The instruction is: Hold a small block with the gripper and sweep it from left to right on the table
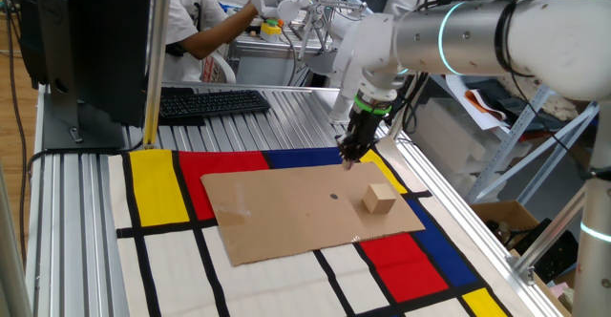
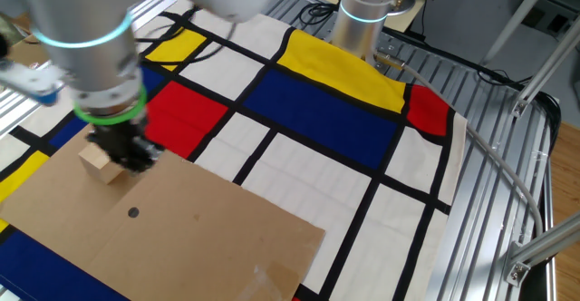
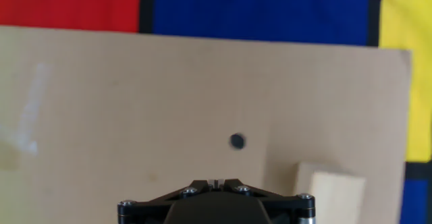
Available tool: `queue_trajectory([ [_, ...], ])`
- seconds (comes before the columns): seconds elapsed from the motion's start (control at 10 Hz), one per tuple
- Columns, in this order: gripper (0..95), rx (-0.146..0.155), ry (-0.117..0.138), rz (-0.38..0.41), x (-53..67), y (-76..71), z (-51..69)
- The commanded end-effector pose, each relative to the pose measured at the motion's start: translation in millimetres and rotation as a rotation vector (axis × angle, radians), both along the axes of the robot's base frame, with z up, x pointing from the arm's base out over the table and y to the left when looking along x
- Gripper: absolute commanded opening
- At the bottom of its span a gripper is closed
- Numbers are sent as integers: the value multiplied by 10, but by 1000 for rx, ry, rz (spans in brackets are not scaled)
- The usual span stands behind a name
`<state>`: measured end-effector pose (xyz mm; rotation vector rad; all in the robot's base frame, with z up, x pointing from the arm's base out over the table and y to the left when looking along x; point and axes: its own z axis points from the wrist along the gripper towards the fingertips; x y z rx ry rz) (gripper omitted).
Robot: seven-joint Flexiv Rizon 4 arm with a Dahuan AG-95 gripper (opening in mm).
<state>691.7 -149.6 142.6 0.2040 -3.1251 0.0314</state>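
One block (image 1: 379, 199) is sitting free on the cardboard (image 1: 286, 217), near-right of the gripper (image 1: 348, 159), whose fingers are pinched together, holding nothing. From the other side, the block (image 2: 100, 165) is peeking out just behind the gripper (image 2: 131, 160). Hand view: block (image 3: 331, 193) low right; likely light, stiff wood, best pinched across flat opposite faces.

The gripper (image 3: 216, 183), fingers pressed together, hangs above a brown cardboard sheet (image 3: 135, 109) that fills most of the view. A tan block (image 3: 332, 193) lies on the sheet just right of the fingers, near a small dark dot (image 3: 237, 142). Red, blue and yellow mat (image 3: 263, 11) panels border the cardboard.
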Motion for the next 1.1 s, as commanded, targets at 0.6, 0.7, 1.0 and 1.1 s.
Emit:
queue_trajectory([
  [0.6,0,-4,-4,31,286,-572,45],
  [0.7,0,-8,0,35,342,-696,30],
  [1.0,0,-5,-2,41,482,-1017,-84],
  [1.1,0,-3,-3,40,507,-1075,-111],
])
